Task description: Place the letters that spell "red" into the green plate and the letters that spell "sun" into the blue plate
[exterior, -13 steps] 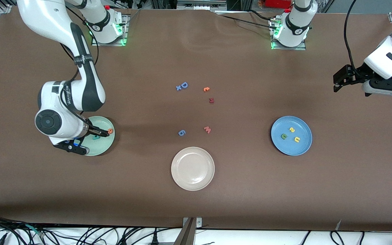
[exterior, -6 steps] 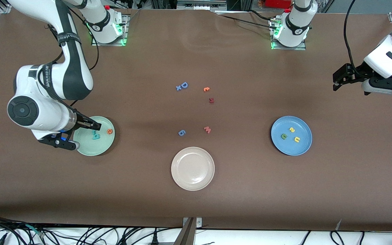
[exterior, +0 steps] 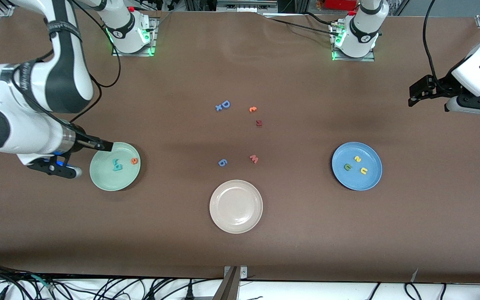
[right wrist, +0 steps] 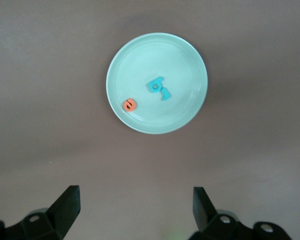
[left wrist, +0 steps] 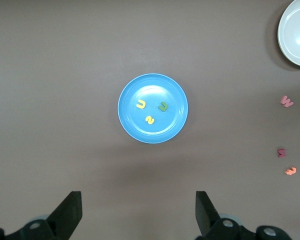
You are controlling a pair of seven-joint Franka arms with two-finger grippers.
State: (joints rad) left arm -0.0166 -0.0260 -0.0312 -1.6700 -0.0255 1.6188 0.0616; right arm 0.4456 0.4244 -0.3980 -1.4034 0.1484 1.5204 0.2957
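Beside right pincer (exterior: 106, 145) | green plate (exterior: 100, 175) (pincer empty, agape)

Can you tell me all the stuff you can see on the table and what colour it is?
green plate: one, mint green, at the right arm's end
teal letters: two, touching, in the green plate
orange e: one, in the green plate
blue plate: one, at the left arm's end
yellow letters: two, in the blue plate
green n: one, in the blue plate
white plate: one, beige-white, nearest the camera, empty
loose letters: six, blue, orange, dark red, pink, mid-table
right gripper: open, above the green plate's edge
left gripper: open, above bare table
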